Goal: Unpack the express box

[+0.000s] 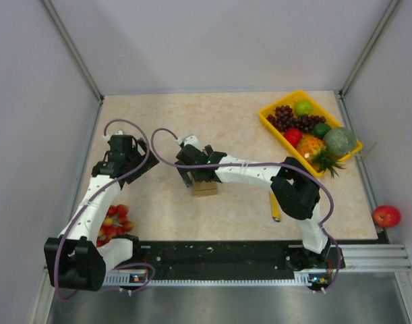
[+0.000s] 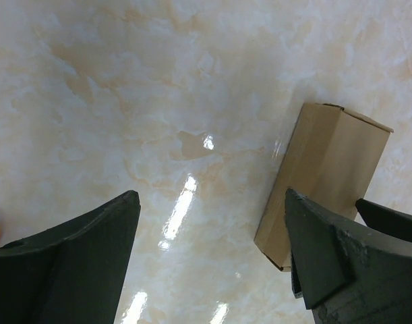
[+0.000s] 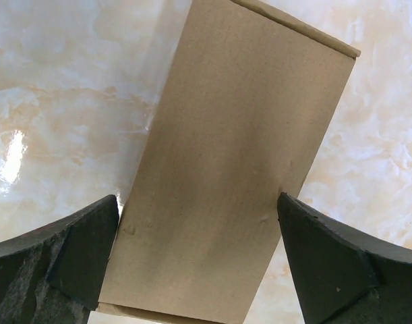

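The express box (image 1: 205,189) is a plain brown carton lying flat near the middle of the table, all flaps shut. My right gripper (image 3: 197,201) hangs directly over it, open. Its two dark fingers (image 3: 77,250) straddle the box (image 3: 239,155) across its width, with the tips close to the long edges. In the top view the right gripper (image 1: 196,173) covers the box's far end. My left gripper (image 2: 211,196) stands open over bare table to the left of the box (image 2: 327,172), holding nothing. Seen from above, the left gripper (image 1: 125,152) is well off to the box's left.
A yellow tray (image 1: 272,124) of fruit stands at the back right. A red apple (image 1: 386,216) lies off the table's right edge. A cluster of small red fruits (image 1: 115,223) sits by the left arm. A yellow stick-like object (image 1: 275,206) lies under the right arm.
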